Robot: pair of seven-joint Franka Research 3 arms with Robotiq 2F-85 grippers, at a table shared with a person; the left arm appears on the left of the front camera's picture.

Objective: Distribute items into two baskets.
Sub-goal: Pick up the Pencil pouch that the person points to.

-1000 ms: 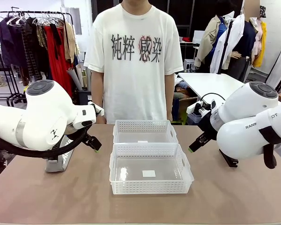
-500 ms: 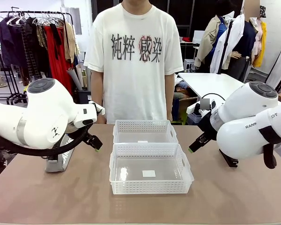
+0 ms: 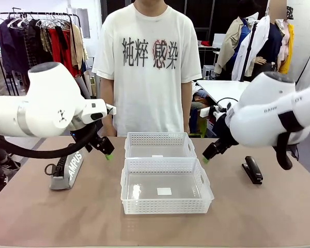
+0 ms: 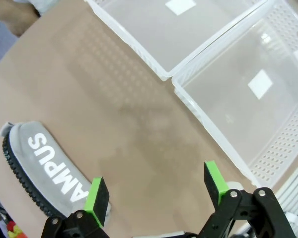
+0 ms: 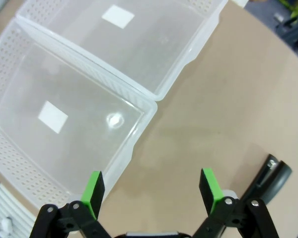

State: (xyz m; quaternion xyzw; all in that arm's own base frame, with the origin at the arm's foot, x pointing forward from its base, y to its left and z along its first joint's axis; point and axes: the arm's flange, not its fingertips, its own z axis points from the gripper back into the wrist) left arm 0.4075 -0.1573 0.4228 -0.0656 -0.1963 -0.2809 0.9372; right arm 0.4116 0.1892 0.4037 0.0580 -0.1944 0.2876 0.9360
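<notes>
The right hand (image 5: 151, 187) hangs over the brown tabletop (image 5: 228, 99), its two green pads (image 5: 94, 192) standing wide apart. One white basket (image 5: 20, 166) lies just ahead of the finger at picture left. The second basket (image 5: 201, 47) lies farther ahead, touching the first. The black stapler (image 5: 274, 179) lies just beside the other finger.

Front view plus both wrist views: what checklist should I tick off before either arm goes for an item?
1. The left gripper is open and empty: ok.
2. The right gripper is open and empty: ok.
3. The pouch rests free on the table, near the left gripper: ok.
4. The stapler rests free on the table at the robot's right: ok.
5. The near basket and the far basket are both empty: ok.
</notes>
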